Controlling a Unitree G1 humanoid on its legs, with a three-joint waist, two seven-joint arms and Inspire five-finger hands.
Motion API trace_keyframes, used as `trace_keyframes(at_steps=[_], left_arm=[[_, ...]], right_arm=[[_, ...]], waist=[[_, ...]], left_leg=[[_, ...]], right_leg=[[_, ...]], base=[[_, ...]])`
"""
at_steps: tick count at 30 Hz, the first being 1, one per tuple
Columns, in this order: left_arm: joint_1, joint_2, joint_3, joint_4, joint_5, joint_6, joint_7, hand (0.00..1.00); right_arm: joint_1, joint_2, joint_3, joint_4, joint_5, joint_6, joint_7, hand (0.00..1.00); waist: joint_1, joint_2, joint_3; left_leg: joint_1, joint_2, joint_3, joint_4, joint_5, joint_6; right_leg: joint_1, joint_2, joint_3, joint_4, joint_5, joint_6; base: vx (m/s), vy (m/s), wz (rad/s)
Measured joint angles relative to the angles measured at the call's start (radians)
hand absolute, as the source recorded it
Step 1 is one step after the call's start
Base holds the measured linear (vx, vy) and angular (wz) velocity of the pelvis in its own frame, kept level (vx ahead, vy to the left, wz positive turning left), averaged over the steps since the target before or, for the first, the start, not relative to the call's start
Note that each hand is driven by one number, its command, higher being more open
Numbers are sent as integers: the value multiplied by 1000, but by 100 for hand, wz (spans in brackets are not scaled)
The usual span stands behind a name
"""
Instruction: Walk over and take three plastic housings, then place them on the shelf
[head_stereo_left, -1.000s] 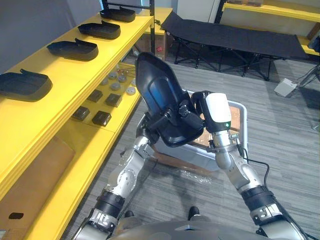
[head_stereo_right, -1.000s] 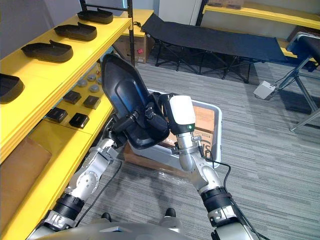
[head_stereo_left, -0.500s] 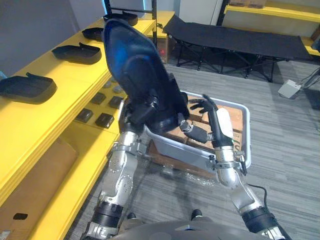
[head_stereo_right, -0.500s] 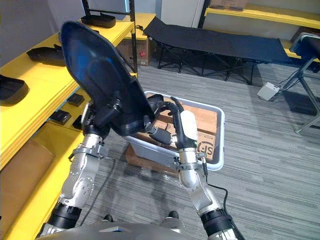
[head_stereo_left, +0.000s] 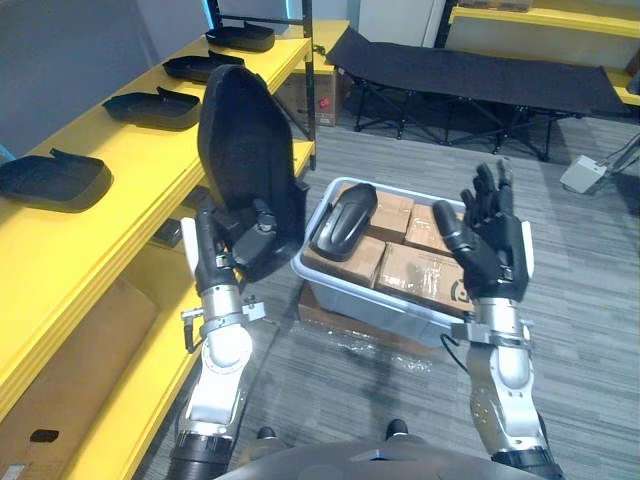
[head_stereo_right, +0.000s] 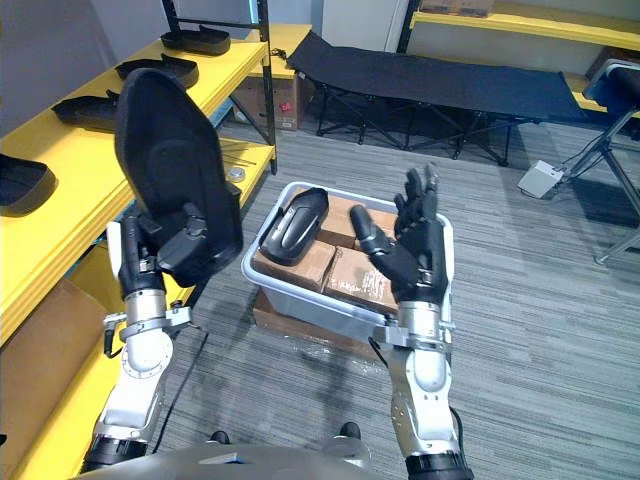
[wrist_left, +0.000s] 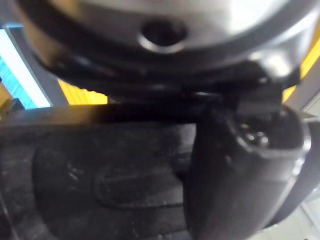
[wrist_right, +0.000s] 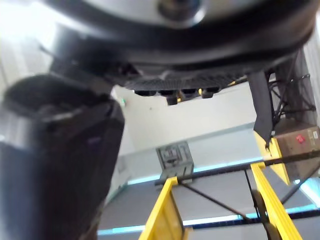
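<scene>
Plastic housing (head_stereo_left: 245, 150) stands upright in the curled grip of the left robot hand (head_stereo_left: 245, 240) beside the yellow shelf (head_stereo_left: 120, 190), while the right robot hand (head_stereo_left: 490, 250) is raised, fingers spread, near the grey bin (head_stereo_left: 400, 310) where a second housing (head_stereo_left: 342, 222) lies on cardboard boxes (head_stereo_left: 415, 275).

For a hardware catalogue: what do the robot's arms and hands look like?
The left arm and right arm are silver-grey with rounded joints and black bands lower down. The left robot hand and right robot hand are dark, with slim fingers and a white strip along one side.
</scene>
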Motion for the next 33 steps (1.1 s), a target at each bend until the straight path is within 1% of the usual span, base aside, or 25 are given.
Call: trace_keyframes(at_steps=[1,2,3,5,6,10,12,13,15,16,17,19,20,21,22,23,24,25,26,27,28,29,31,32,33], left_arm=[[14,-1,13,-5,-8,-20,-1,0],[41,-6,35,-28,-37,-38,-2,0],[53,-9,41,-43,-54,-40,1,0],[103,-13,59,-95,-110,-61,11,0],[129,-20,75,-123,-125,-76,21,0],[185,-51,131,-198,-129,-100,49,0],[185,-56,152,-212,-128,-104,64,0],[190,-65,173,-221,-128,-107,76,0],[213,-82,211,-238,-128,-107,93,0],[237,-97,235,-252,-129,-107,102,0],[263,-110,257,-270,-132,-107,109,0],[301,-130,291,-300,-163,-107,111,0],[325,-146,319,-317,-183,-108,110,0],[346,-156,346,-328,-222,-112,97,0],[351,-156,353,-329,-239,-115,85,0],[360,-159,361,-329,-253,-123,42,0],[373,-160,361,-329,-264,-136,9,0],[385,-163,363,-330,-280,-148,-15,0],[409,-175,367,-330,-287,-165,-46,0],[430,-185,374,-331,-293,-180,-64,0],[438,-187,375,-332,-302,-186,-66,0],[444,-187,380,-333,-319,-195,-80,0],[444,-186,380,-336,-317,-210,-109,0],[444,-184,374,-341,-317,-211,-131,0],[437,-183,369,-347,-315,-213,-151,0]], right_arm=[[24,12,-28,0,0,6,-9,100],[58,30,-67,-1,-23,33,-53,100],[71,35,-80,0,-25,50,-72,100],[114,42,-106,0,-62,106,-132,100],[135,51,-113,0,-61,123,-139,100],[152,78,-101,0,-58,127,-120,100],[145,76,-88,2,-53,128,-105,100],[129,73,-69,11,-52,128,-96,100],[87,65,-29,47,-52,129,-84,100],[63,60,-2,72,-56,128,-74,100],[47,55,27,84,-60,129,-71,100],[24,55,66,93,-64,134,-69,100],[7,54,84,100,-80,147,-68,100],[-11,53,101,105,-99,166,-65,100],[-14,54,102,105,-98,168,-65,100],[-17,50,95,105,-99,170,-79,100],[-19,44,85,106,-99,176,-87,100],[-24,36,82,106,-99,181,-95,100],[-33,24,78,113,-99,185,-106,100],[-43,26,77,127,-99,185,-109,100],[-48,30,77,131,-99,185,-109,100],[-57,39,79,141,-99,185,-99,100],[-61,41,83,149,-99,185,-92,100],[-63,41,84,149,-98,185,-85,100],[-71,41,83,150,-98,185,-83,100]], waist=[[-1,1,-1],[-4,2,-1],[-6,2,-1],[-12,4,-2],[-16,5,-3],[-16,8,-5],[3,13,-7],[11,17,-7],[30,22,-7],[43,26,-8],[64,30,-8],[90,34,-9],[110,34,-9],[120,32,-9],[118,32,-8],[108,29,-5],[113,24,-2],[116,24,-1],[122,23,0],[147,21,1],[154,21,1],[160,20,6],[164,16,23],[165,14,33],[163,12,55]], left_leg=[[0,0,1,0,-1,0],[0,0,4,0,-3,-1],[0,0,6,0,-3,-1],[0,0,14,0,-5,-3],[-1,0,15,1,-6,-3],[-16,-1,-2,11,-9,0],[-39,-2,-36,25,-12,5],[-53,-4,-67,26,-7,11],[-61,-5,-109,27,0,11],[-72,-9,-145,29,6,11],[-87,-14,-186,33,11,11],[-108,-20,-233,37,19,9],[-118,-25,-261,36,32,7],[-147,-30,-256,34,46,38],[-162,-21,-207,39,47,68],[-177,0,-102,41,67,93],[-185,10,-37,42,83,100],[-192,15,-1,44,98,95],[-196,10,26,39,135,84],[-193,-3,21,36,138,82],[-193,-7,22,36,138,82],[-191,-13,26,36,138,83],[-182,-19,38,37,136,85],[-181,-19,52,41,129,86],[-184,-18,61,70,113,90]], right_leg=[[-1,0,1,-1,0,0],[-3,0,3,-1,0,0],[-4,0,5,-1,0,0],[-8,0,12,-2,0,0],[-7,0,14,-2,0,0],[0,-2,-5,-3,0,1],[6,-4,-41,-3,-1,1],[14,-4,-71,-3,-5,2],[37,-2,-117,-3,-15,3],[52,-2,-158,-2,-24,4],[68,-1,-202,-2,-32,6],[87,0,-253,-1,-40,10],[107,1,-297,2,-48,13],[144,-1,-376,10,-62,19],[160,-3,-423,23,-73,24],[181,-7,-507,50,-92,28],[195,-18,-555,76,-112,41],[204,-24,-580,93,-126,50],[222,-37,-614,117,-146,62],[224,-51,-609,131,-155,60],[224,-55,-609,133,-156,61],[223,-65,-606,138,-160,55],[221,-78,-589,149,-166,51],[206,-92,-574,169,-174,54],[197,-107,-554,195,-188,56]], base=[[16,10,-5],[17,10,-5],[14,11,-8],[12,12,-9],[12,9,-6],[-11,4,12],[-39,-8,49],[-40,-20,69],[-43,-26,75],[-42,-38,92],[-38,-41,100],[-17,-47,92],[8,-63,142],[7,-53,161],[18,-26,219],[8,12,203],[22,35,187],[15,61,141],[14,85,97],[8,90,65],[-10,87,11],[-25,76,-4],[-56,85,-16],[-72,82,-30],[-67,69,-30]])
